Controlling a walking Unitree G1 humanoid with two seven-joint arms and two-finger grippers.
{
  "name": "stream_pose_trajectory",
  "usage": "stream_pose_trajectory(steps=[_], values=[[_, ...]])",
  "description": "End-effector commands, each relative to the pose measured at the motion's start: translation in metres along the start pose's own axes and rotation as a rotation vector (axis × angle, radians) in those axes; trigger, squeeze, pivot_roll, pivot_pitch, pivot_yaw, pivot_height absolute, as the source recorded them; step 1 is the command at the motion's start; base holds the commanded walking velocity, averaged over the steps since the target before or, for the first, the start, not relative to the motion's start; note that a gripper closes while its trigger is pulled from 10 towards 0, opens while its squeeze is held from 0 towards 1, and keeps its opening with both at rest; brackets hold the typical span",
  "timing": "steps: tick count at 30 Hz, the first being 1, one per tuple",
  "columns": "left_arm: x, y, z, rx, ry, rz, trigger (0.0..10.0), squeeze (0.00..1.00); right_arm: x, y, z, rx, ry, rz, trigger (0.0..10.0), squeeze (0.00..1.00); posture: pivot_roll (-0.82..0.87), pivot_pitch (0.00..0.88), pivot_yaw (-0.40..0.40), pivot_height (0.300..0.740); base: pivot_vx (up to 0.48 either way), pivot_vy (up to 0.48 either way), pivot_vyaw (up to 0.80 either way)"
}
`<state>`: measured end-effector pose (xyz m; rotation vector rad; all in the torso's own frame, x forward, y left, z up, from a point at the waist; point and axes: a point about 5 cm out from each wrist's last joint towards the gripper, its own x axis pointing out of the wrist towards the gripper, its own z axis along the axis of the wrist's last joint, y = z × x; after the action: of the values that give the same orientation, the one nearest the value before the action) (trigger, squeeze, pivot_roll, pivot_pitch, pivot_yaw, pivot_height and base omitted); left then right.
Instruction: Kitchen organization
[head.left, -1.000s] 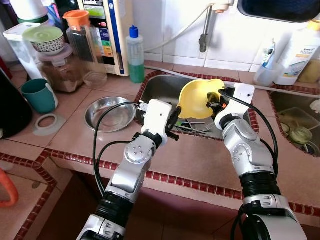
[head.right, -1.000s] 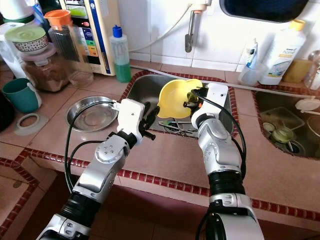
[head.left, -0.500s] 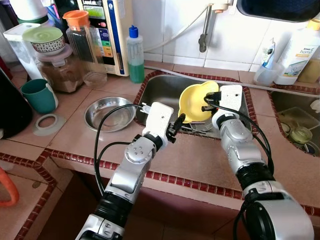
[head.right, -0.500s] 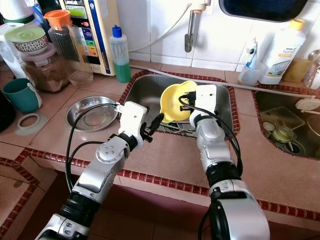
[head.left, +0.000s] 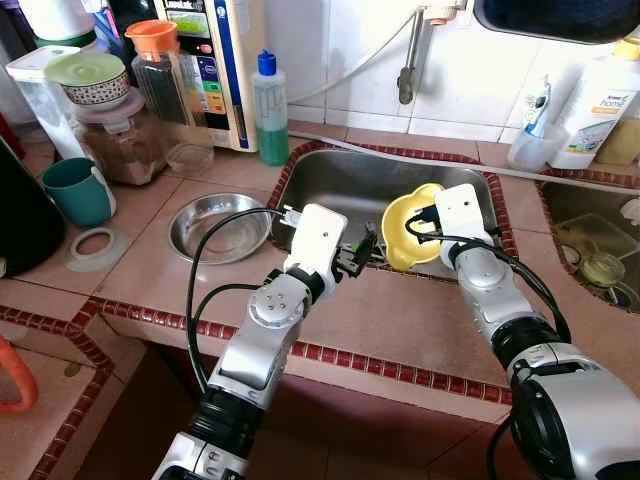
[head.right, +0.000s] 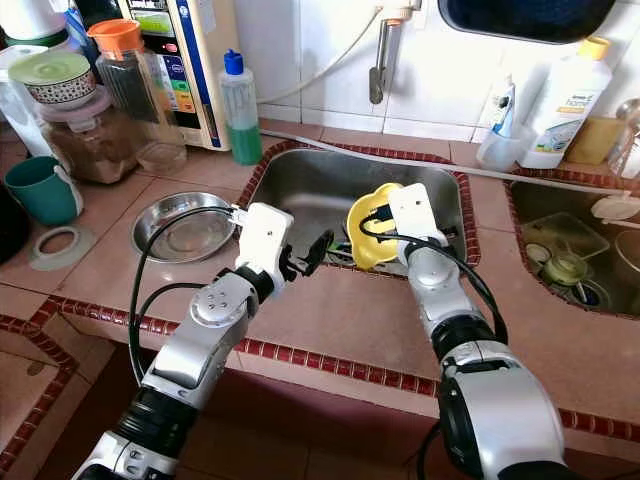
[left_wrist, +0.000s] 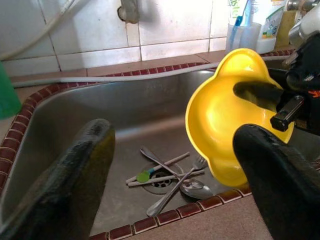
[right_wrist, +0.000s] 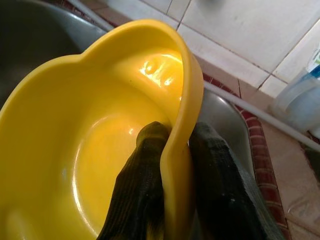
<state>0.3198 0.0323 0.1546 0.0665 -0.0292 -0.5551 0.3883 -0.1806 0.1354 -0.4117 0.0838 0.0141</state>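
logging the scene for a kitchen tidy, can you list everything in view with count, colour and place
bowl: 1, yellow, over the sink, rim pinched by right gripper
sinks: 2, steel, one centre, one at right edge
cutlery: several, steel, at the sink drain
pan: 1, steel, counter left of sink
mug: 1, teal, far left
ring: 1, pale, in front of mug
soap bottle: 1, green, blue cap, behind sink
jars: several, back left
white bottle: 1, back right
left gripper: open, at sink's front edge
right gripper: shut on bowl

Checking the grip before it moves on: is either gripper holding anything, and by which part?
The right gripper holds the yellow bowl by its rim, one finger inside, one outside. The left gripper holds nothing.
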Motion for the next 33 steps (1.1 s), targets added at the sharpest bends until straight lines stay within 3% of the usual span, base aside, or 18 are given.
stream_pose_trajectory(steps=[1,6,7,17,26,33], values=[[-0.001,-0.003,0.002,0.009,0.001,-0.015,10.0,1.00,0.003,-0.001,0.005,-0.021,0.000,0.007,10.0,0.00,0.07,0.048,0.035,0.740,0.000,0.000,0.00],[-0.001,-0.004,0.002,0.009,0.004,-0.015,10.0,1.00,0.001,0.005,-0.003,-0.041,0.031,0.049,10.0,0.00,0.08,0.047,0.034,0.740,0.000,0.000,0.00],[-0.001,-0.004,0.002,0.010,0.005,-0.015,10.0,1.00,0.000,0.008,-0.003,-0.039,0.031,0.064,10.0,1.00,0.08,0.046,0.033,0.740,0.000,0.000,0.00],[-0.002,0.001,0.008,0.010,-0.027,0.015,10.0,1.00,0.001,0.011,-0.002,-0.037,0.028,0.079,10.0,1.00,0.08,0.044,0.030,0.740,0.000,0.000,0.00],[0.000,0.001,0.008,0.013,-0.025,0.019,10.0,1.00,0.001,0.002,-0.005,-0.024,0.063,0.090,10.0,1.00,0.07,0.036,0.029,0.740,0.000,0.000,0.00],[0.001,0.000,0.009,0.010,-0.026,0.024,10.0,1.00,-0.002,0.012,-0.017,0.006,0.163,0.216,10.0,1.00,0.08,0.036,0.021,0.740,0.000,0.000,0.00]])
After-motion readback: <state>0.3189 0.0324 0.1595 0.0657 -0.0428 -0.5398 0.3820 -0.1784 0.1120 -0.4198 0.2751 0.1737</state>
